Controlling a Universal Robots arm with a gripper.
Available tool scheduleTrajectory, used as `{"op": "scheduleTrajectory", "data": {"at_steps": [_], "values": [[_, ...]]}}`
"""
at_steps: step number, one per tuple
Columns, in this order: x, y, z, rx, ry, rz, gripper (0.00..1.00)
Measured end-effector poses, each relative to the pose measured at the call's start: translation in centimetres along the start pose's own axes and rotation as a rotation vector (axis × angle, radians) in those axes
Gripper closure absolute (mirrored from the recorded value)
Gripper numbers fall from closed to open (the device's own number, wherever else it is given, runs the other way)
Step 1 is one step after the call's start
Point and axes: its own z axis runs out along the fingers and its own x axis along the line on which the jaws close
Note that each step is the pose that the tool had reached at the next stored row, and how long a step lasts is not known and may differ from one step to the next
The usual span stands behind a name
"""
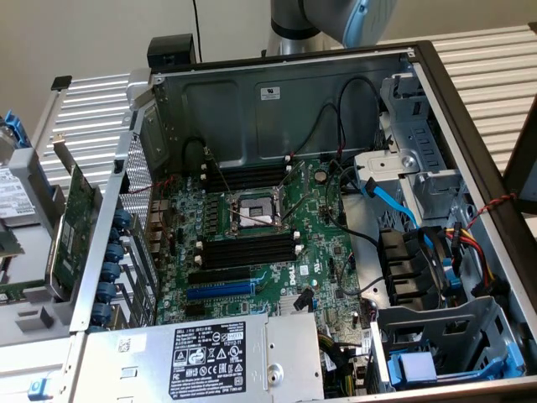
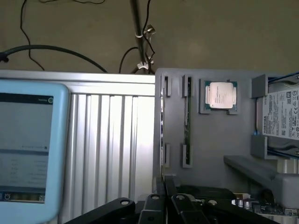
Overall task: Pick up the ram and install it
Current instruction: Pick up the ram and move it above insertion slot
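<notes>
The tool (image 2: 168, 200) is pressed together and is empty. The ram (image 2: 186, 126) stands on its thin edge in a slot of the gray tray (image 2: 210, 140), apart from the tool. I count one ram, one square chip (image 2: 222, 94) and one disk drive (image 2: 280, 114) there.

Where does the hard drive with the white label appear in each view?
Exterior view: the hard drive lies at the picture's far left edge, outside the computer case.
Wrist view: the hard drive sits in the grey holder, beside the processor.
Shared landmark: the grey holder that carries it.
</notes>
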Motion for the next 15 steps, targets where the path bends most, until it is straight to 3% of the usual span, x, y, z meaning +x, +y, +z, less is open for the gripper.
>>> {"op": "scheduleTrajectory", "data": {"at_steps": [8,12,15], "values": [[0.6,-2.45,-3.49,-0.0145,-0.0004,0.000,0.88],[0.8,-3.58,-4.64,-0.0313,-0.0007,0.000,0.88],[1.0,-4.33,-5.31,-0.0475,-0.0011,0.000,0.88]]}}
